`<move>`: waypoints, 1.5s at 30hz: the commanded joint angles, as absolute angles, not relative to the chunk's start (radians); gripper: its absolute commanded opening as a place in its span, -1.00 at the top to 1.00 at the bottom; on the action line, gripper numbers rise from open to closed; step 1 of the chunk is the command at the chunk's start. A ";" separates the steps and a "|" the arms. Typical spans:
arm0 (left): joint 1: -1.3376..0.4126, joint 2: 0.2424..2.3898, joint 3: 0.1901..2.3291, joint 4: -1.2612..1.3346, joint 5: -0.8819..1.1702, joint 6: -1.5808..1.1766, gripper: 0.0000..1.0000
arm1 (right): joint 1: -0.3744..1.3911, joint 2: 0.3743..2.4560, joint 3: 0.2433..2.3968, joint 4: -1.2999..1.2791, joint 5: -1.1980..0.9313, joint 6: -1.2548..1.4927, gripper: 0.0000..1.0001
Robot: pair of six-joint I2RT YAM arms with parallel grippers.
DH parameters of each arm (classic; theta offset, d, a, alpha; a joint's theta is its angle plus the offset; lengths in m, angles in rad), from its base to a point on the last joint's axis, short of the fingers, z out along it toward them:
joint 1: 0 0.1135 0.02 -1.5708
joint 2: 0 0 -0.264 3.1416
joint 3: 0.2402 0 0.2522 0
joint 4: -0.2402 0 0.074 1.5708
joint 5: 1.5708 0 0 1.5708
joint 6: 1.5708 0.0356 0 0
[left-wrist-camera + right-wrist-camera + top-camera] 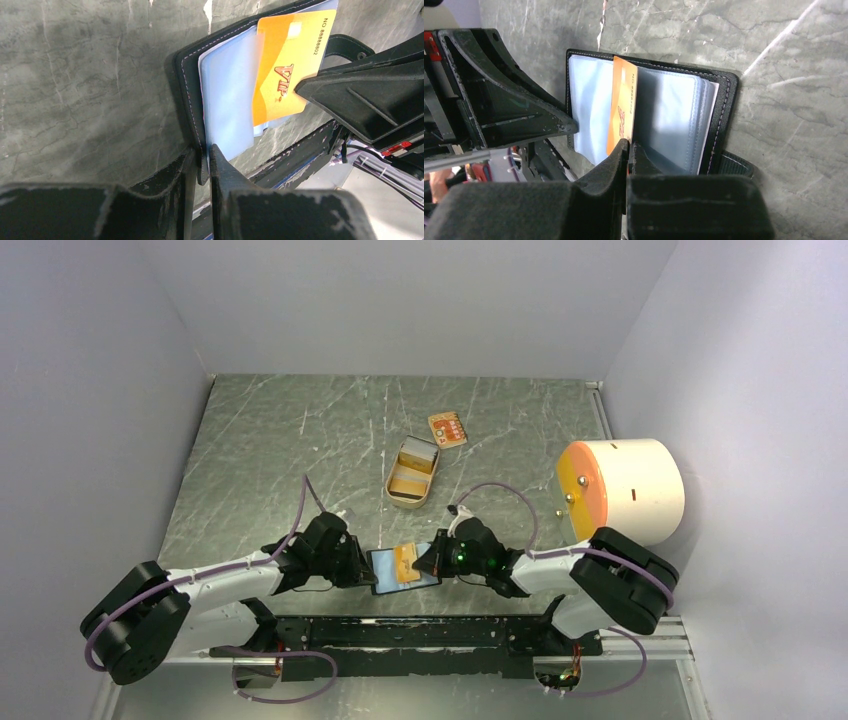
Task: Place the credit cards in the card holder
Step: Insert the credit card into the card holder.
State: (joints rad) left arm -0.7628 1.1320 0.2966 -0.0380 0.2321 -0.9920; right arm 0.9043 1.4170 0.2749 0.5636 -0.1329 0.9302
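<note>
At the near edge of the table (pixel 270 450), between the two arms, we see the card holder (pixel 385 575) spread open, its pale blue clear sleeves facing up. An orange card (pixel 285 65) printed "VIP" sits among those sleeves, one long edge tucked behind a sleeve and the rest standing out. The right end effector (pixel 628 146) is pressed together on that card, pinching its edge. The left end effector (pixel 202 152) grips the holder's black cover and sleeves at the left side, fingers closed tight on them. We cannot tell whether the holder rests flat on the table. Farther off, near the middle, an open tan tin (pixel 413 472) lies, and just beyond it to the right a second card (pixel 447 429), tan-orange, lies flat. At the right wall stands a white drum (pixel 630 490) with an orange face.
</note>
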 commanded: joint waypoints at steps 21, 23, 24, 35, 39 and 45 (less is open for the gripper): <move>-0.760 1.138 0.320 -0.033 0.239 -0.994 0.59 | 0.872 1.464 0.288 0.462 -0.307 0.755 1.00; -0.760 1.136 0.321 -0.037 0.236 -0.995 0.59 | 0.866 1.466 0.286 0.475 -0.335 0.760 1.00; -0.761 1.134 0.322 -0.036 0.236 -0.996 0.59 | 0.863 1.465 0.287 0.483 -0.346 0.760 1.00; -0.762 1.125 0.311 -0.026 0.240 -1.006 0.59 | 0.834 1.508 0.250 0.641 -0.356 0.841 1.00; -0.761 1.130 0.313 -0.008 0.255 -1.008 0.59 | 0.834 1.522 0.265 0.654 -0.332 0.865 1.00; -0.762 1.140 0.315 0.002 0.267 -1.011 0.59 | 0.833 1.534 0.273 0.680 -0.319 0.899 1.00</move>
State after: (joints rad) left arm -0.7628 1.1320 0.2981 -0.0395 0.2333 -1.0035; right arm 0.8387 1.5124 0.2745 0.6792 -0.3641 0.8822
